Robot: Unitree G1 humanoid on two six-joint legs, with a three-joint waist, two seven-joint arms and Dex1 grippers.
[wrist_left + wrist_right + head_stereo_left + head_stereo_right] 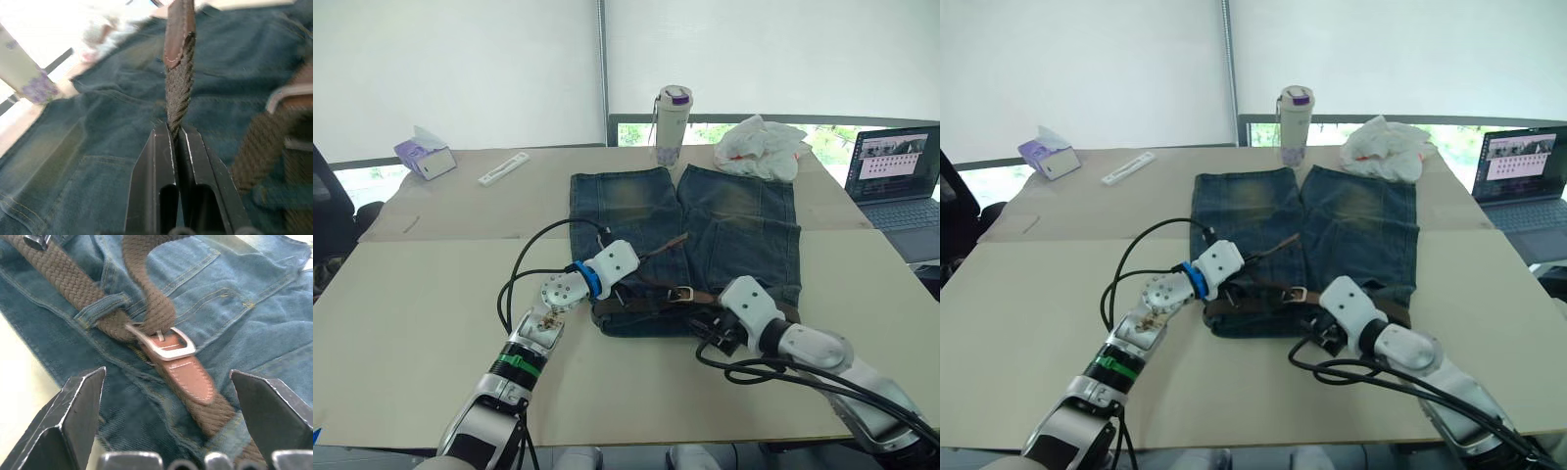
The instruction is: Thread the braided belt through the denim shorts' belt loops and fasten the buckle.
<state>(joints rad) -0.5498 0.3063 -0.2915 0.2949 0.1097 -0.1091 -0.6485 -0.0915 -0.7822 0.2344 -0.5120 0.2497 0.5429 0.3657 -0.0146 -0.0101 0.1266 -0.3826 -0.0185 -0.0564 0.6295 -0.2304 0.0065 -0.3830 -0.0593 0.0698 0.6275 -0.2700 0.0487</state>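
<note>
The denim shorts lie flat mid-table, waistband toward me. The braided belt runs along the waistband under a belt loop. Its strap passes through the silver buckle, also seen at the waistband. My left gripper is shut on the belt near its tapered tip, holding that end up over the shorts. My right gripper is open, its fingers spread wide just short of the buckle, at the waistband's right part.
A bottle and a white plastic bag stand behind the shorts. A laptop sits at the far right, a tissue box and a white strip at the far left. Black cables loop from both arms.
</note>
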